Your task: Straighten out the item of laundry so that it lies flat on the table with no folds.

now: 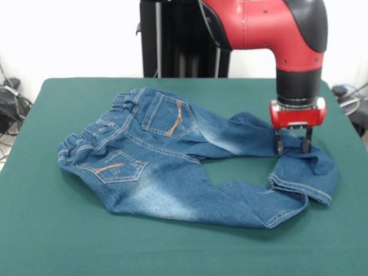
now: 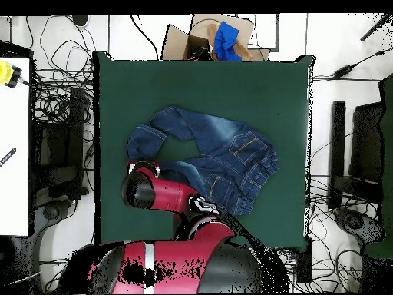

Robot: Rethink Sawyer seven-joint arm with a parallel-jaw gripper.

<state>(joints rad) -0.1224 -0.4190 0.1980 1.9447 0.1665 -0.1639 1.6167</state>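
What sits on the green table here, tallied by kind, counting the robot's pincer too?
Jeans: 1, blue denim, legs bent toward each other, not flat
Pincer: 1, fingers down on the far leg's cuff end
Table: 1, green cloth
Total: 3

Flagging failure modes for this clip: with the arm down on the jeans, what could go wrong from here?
1. The gripper has its fingers down on one leg's cuff end, with the other leg's cuff lying close; a pull may drag both and leave the legs curled together.
2. The jeans have nothing pinning the waistband, so they may slide across the table rather than straighten.
3. The cuff is near the table's edge, so an outward pull could hang it over.
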